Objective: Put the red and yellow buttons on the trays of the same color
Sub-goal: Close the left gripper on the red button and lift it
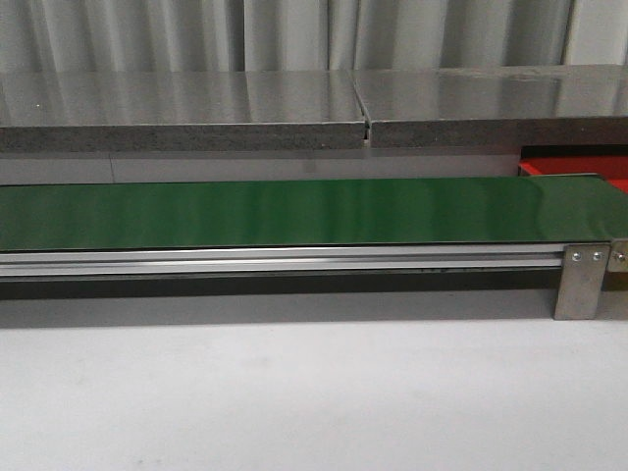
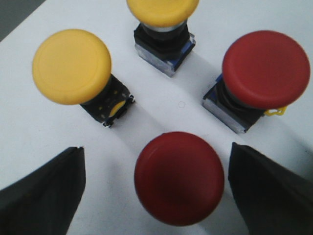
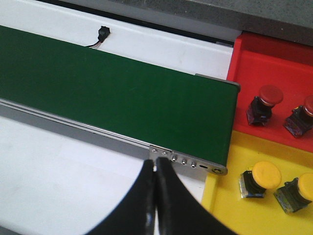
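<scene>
In the left wrist view several buttons stand on a white surface: two yellow ones (image 2: 71, 66) (image 2: 162, 10) and two red ones (image 2: 266, 68) (image 2: 179, 177). My left gripper (image 2: 155, 149) is open, its fingers either side of the nearer red button without touching it. In the right wrist view my right gripper (image 3: 156, 164) is shut and empty over the white table by the belt's end. A red tray (image 3: 274, 66) holds two red buttons (image 3: 264, 104). A yellow tray (image 3: 234, 205) holds two yellow buttons (image 3: 259, 178).
A green conveyor belt (image 1: 294, 211) on an aluminium frame (image 1: 581, 280) runs across the table, with a grey stone ledge (image 1: 196, 113) behind it. A corner of the red tray (image 1: 589, 169) shows at the belt's right end. A small black connector (image 3: 102, 33) lies beyond the belt.
</scene>
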{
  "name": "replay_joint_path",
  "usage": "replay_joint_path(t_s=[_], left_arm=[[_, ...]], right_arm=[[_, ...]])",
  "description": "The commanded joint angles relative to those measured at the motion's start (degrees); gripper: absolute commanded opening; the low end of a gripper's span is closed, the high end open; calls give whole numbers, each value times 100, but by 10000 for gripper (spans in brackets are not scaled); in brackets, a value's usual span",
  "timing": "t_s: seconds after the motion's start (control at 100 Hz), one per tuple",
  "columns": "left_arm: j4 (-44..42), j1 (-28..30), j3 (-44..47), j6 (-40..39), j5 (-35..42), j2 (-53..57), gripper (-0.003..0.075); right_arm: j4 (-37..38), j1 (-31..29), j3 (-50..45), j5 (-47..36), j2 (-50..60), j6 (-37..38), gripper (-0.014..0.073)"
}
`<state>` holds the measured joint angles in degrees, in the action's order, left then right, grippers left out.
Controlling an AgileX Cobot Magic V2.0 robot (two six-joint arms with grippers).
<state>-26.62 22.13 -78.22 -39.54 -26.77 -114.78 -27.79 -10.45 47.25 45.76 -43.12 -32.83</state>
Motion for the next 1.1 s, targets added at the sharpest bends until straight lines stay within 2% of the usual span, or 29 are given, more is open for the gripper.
replay_joint_path(t_s=[0.0, 0.06, 0.13, 0.32, 0.39, 0.67, 0.79, 0.86, 1.09], left_arm=[[-75, 9, -177, -15, 295, 302, 566], [-75, 9, -177, -15, 317, 302, 561], [-75, 9, -177, -15, 317, 302, 503], [-75, 9, -177, -15, 305, 323, 102], [-75, 9, -177, -15, 231, 378, -16], [-216, 9, -177, -3, -454, 1067, -19], [-216, -65, -177, 464, -757, 1602, -19], [3, -151, -177, 535, -826, 1945, -19], [878, -610, -177, 1575, -1147, 2636, -19]], right_arm=[[-147, 6, 149, -323, 26, -53, -68], [-147, 6, 149, -323, 26, -53, -68], [-147, 6, 149, -323, 26, -53, -68], [-147, 6, 149, -323, 26, -53, -68], [-147, 6, 149, -323, 26, -53, -68], [-147, 6, 149, -323, 26, -53, -68], [-147, 6, 149, -323, 26, -53, -68], [-147, 6, 149, -318, 26, -53, -68], [-147, 6, 149, -319, 26, -53, -68]])
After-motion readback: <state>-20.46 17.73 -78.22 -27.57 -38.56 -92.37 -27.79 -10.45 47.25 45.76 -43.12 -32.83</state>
